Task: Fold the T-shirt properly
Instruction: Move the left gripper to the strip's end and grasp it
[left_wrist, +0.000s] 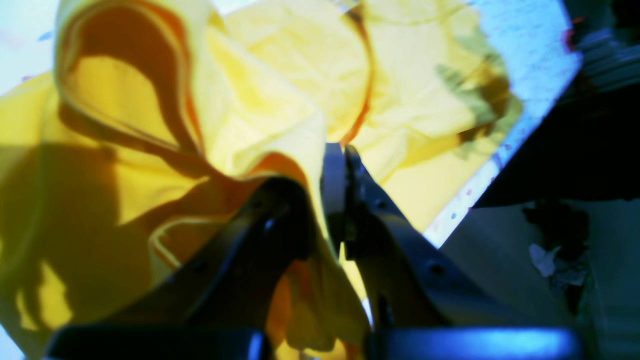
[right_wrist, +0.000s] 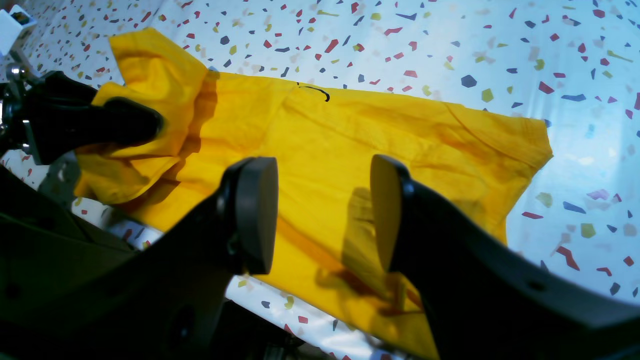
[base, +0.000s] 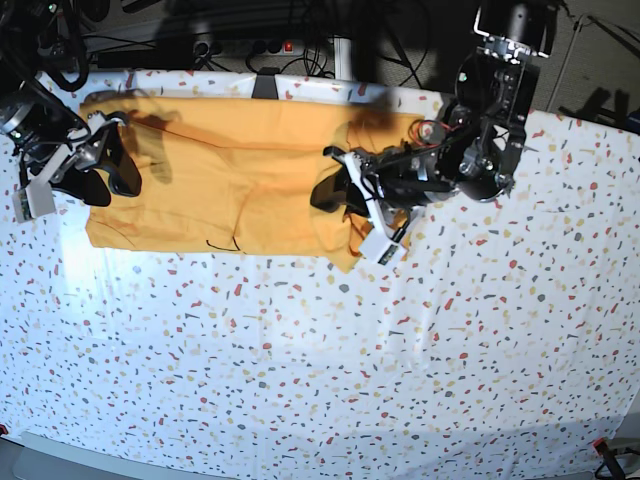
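Pinching a fold of the soft mustard-yellow cotton T-shirt (left_wrist: 280, 95), the left gripper (left_wrist: 341, 165) is squeezed tight. The right gripper (right_wrist: 322, 210) hangs wide above it, holding nothing. Pulling one-handed could bunch the shirt.

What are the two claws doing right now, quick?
Left claw: closed, pinching a fold of the T-shirt.
Right claw: open, holding nothing, poised above the shirt.
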